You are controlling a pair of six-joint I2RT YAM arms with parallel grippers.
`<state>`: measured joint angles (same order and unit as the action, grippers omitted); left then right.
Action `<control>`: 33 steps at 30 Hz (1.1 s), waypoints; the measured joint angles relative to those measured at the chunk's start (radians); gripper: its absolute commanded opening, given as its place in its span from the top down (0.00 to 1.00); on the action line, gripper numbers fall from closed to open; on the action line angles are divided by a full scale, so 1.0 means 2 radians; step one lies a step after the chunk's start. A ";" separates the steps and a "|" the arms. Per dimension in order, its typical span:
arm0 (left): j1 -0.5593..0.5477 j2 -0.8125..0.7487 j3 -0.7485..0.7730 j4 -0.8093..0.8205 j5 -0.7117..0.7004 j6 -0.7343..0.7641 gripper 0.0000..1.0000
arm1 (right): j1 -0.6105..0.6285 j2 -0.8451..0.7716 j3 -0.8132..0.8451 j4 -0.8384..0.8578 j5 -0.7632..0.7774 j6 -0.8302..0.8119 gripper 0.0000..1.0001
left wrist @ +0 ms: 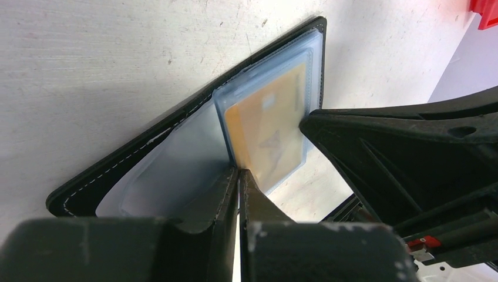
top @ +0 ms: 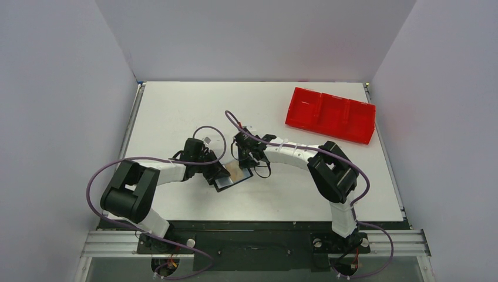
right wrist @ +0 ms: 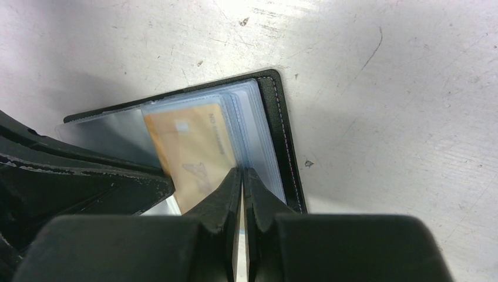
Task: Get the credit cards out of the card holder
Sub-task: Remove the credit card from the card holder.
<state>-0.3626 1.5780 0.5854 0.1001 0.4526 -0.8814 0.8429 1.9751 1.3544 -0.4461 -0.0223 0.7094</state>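
The card holder (top: pixel 228 183) lies open on the table between my two grippers, with its black stitched cover (left wrist: pixel 117 170) (right wrist: pixel 282 135) underneath and its clear sleeves fanned above. One gold credit card (top: pixel 236 171) (left wrist: pixel 270 129) (right wrist: pixel 191 147) shows inside a sleeve leaf that is lifted off the cover. My left gripper (top: pixel 218 171) (left wrist: pixel 239 171) is shut, pinching that leaf's corner near the spine. At the leaf's opposite edge, my right gripper (top: pixel 249 166) (right wrist: pixel 242 170) is shut on the sleeve. Whether either pinch also catches the card is hidden. No other cards show.
A red three-compartment tray (top: pixel 330 114) (left wrist: pixel 486 12) stands at the back right of the white table. The two grippers' bodies nearly touch over the holder. White walls close in the left, back and right sides.
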 measured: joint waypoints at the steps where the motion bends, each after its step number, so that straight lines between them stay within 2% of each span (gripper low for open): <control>1: 0.001 -0.001 0.000 -0.002 0.000 0.002 1.00 | 0.000 0.000 -0.001 0.002 0.000 0.001 1.00; 18: 0.006 -0.005 0.000 -0.020 0.001 0.019 0.98 | -0.007 -0.001 -0.009 0.019 -0.004 0.009 1.00; 23: 0.006 -0.006 0.004 -0.033 -0.006 0.023 1.00 | -0.006 -0.007 -0.020 0.030 -0.001 0.009 1.00; 33: 0.006 -0.002 0.041 -0.090 -0.051 0.046 1.00 | 0.031 -0.019 -0.033 0.035 0.066 0.007 1.00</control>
<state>-0.3508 1.5738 0.6678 -0.0795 0.3504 -0.7887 0.9054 1.9381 1.2884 -0.3752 0.1093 0.7227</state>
